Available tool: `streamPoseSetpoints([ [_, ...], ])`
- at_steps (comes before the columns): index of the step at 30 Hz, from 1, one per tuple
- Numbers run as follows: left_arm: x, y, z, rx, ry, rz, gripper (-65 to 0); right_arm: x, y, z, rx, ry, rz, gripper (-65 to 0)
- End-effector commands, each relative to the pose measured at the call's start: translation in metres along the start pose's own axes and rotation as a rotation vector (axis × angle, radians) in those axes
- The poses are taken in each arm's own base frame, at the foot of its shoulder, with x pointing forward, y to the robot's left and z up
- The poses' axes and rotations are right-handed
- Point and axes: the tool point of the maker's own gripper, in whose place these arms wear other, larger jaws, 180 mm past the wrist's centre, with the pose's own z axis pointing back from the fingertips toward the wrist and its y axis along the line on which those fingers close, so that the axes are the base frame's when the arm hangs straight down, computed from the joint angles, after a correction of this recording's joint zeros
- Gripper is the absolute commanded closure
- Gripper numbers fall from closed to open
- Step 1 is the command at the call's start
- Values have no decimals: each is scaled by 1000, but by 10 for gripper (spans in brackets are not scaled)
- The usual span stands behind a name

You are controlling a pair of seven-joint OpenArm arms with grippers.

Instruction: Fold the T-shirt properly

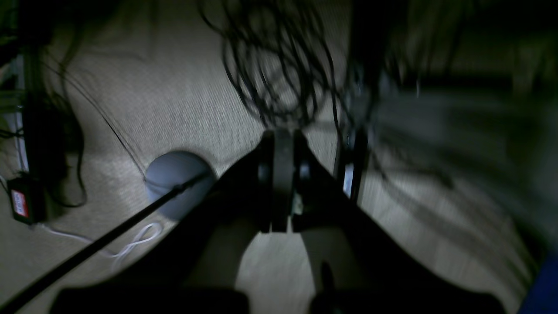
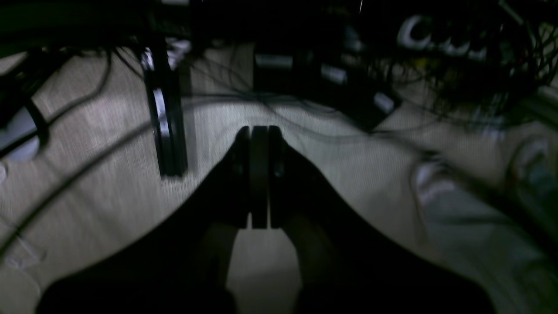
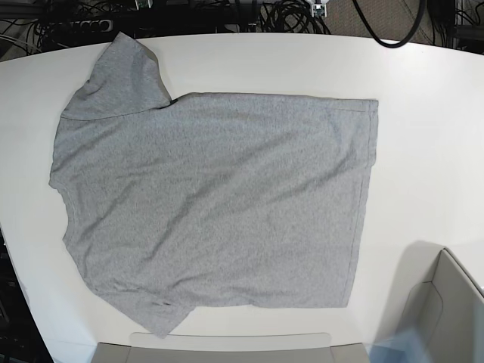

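The heather-grey T-shirt (image 3: 212, 197) lies spread flat on the white table (image 3: 423, 98), plain side up with no lettering showing. Its hem runs down the right, one short sleeve (image 3: 113, 76) points to the far left corner, and the other sleeve (image 3: 151, 318) lies near the front edge. Just the tips of both grippers appear at the top edge of the base view. In the left wrist view my left gripper (image 1: 282, 139) is shut with nothing between its fingers, hanging over the carpeted floor. My right gripper (image 2: 259, 133) is likewise shut and empty above the floor.
A grey open box (image 3: 454, 302) stands at the table's front right corner, and a flat grey tray edge (image 3: 227, 348) runs along the front. Cables (image 3: 287, 15) pile up behind the table. The wrist views show tangled cables (image 1: 279, 65) and a black table leg (image 2: 165, 126).
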Motion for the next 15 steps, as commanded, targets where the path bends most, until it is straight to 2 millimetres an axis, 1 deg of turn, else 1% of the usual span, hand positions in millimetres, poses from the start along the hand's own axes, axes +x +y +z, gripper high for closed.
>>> streamPoseSetpoints([
  [1, -11, 12, 8, 23, -3, 2, -4, -8, -8, 7, -12, -21, 1, 0],
  [2, -10, 20, 10, 38, -21, 5, -4, -10, -13, 13, -20, -54, 8, 0],
  [4, -8, 25, 14, 47, -63, 3, -4, -13, -16, 22, -30, -110, -4, 0],
  [7, -3, 28, 27, 49, -165, -9, -4, -14, -20, 37, -59, -206, -39, 0],
  [10, 6, 31, 48, 46, -310, -25, -4, -12, -25, 55, -78, -316, -51, 0],
  [13, 16, 33, 74, 44, -464, -38, -5, -11, -24, 77, -82, -430, -44, -1],
  [14, 19, 33, 80, 40, -504, -34, -7, -17, -22, 82, -77, -425, -43, -1],
  [15, 24, 32, 89, 32, -558, -22, -14, -18, -21, 81, -75, -418, -44, -1],
])
